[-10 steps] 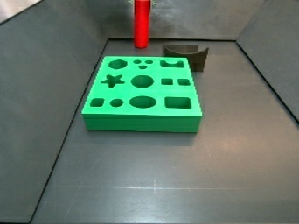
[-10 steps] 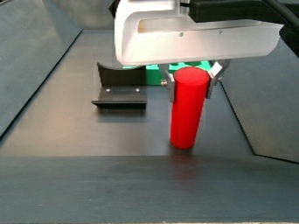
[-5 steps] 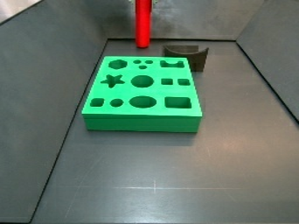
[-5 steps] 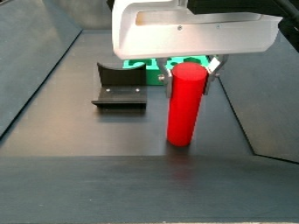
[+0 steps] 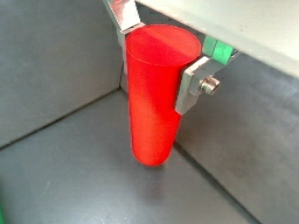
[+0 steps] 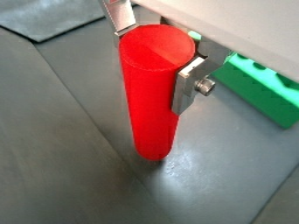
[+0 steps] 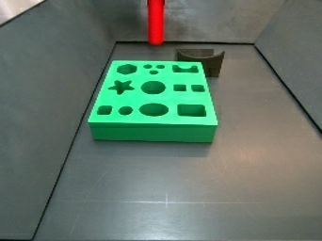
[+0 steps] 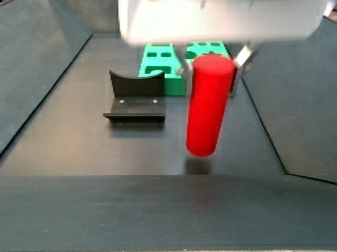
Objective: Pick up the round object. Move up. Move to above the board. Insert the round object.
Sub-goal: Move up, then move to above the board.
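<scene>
The round object, a tall red cylinder peg, stands upright between my gripper's silver fingers, which are shut on its upper part. It shows the same way in a wrist view. In a side view the peg hangs lifted off the floor, below the white gripper body. In a side view only its lower part shows, beyond the far edge of the green board. The board lies flat behind the peg with its cut-out holes up; its edge shows in a wrist view.
A dark notched block sits by the board's far right corner; it also shows in a side view. Grey walls rise on both sides of the dark floor.
The gripper has risen with the red peg in it: the peg's lower end has left the floor and now hangs above it. The board and the notched block have not moved.
</scene>
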Controlling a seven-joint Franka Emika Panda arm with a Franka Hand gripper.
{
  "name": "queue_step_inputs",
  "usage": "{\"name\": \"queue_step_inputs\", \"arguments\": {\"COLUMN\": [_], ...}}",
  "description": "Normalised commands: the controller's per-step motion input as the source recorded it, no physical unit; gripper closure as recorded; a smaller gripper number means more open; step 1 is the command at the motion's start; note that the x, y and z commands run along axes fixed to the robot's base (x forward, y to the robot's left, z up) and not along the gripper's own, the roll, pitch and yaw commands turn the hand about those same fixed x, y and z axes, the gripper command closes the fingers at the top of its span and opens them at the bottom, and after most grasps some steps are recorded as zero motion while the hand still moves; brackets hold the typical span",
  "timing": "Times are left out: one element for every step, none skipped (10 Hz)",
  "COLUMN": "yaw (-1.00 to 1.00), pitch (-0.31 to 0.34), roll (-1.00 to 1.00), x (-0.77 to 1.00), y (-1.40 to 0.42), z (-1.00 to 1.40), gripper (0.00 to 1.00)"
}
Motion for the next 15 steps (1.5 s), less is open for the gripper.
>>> {"name": "queue_step_inputs", "arguments": {"yaw": [0.01, -0.24, -0.22, -0.13, -0.05, -0.02, 0.01, 0.02, 0.03, 0.03, 0.03, 0.03, 0.03, -0.33, -0.32], "pitch": [0.055, 0.525, 0.515, 0.442, 0.305, 0.244, 0.159, 0.123, 0.107, 0.1, 0.096, 0.096, 0.097, -0.225, -0.235], "roll": [0.03, 0.22, 0.21, 0.17, 0.1, 0.07, 0.06, 0.06, 0.06, 0.06, 0.06, 0.06, 0.06, -0.19, -0.18], "x": [-0.03, -0.02, -0.01, 0.01, 0.01, 0.01, 0.0, 0.0, 0.01, 0.01, 0.01, 0.02, 0.02, 0.02, 0.02], "y": [0.0, -0.09, -0.1, -0.09, -0.08, -0.07, -0.06, -0.06, -0.05, -0.04, -0.02, -0.01, -0.01, -1.0, -1.0], "z": [0.33, 1.0, 1.0, 1.0, 1.0, 1.0, 1.0, 1.0, 1.0, 0.86, 0.64, 0.48, 0.26, 0.02, 0.01], "gripper": [1.0, 1.0, 1.0, 1.0, 1.0, 1.0, 1.0, 1.0, 1.0, 1.0, 1.0, 1.0, 1.0, 1.0, 1.0]}}
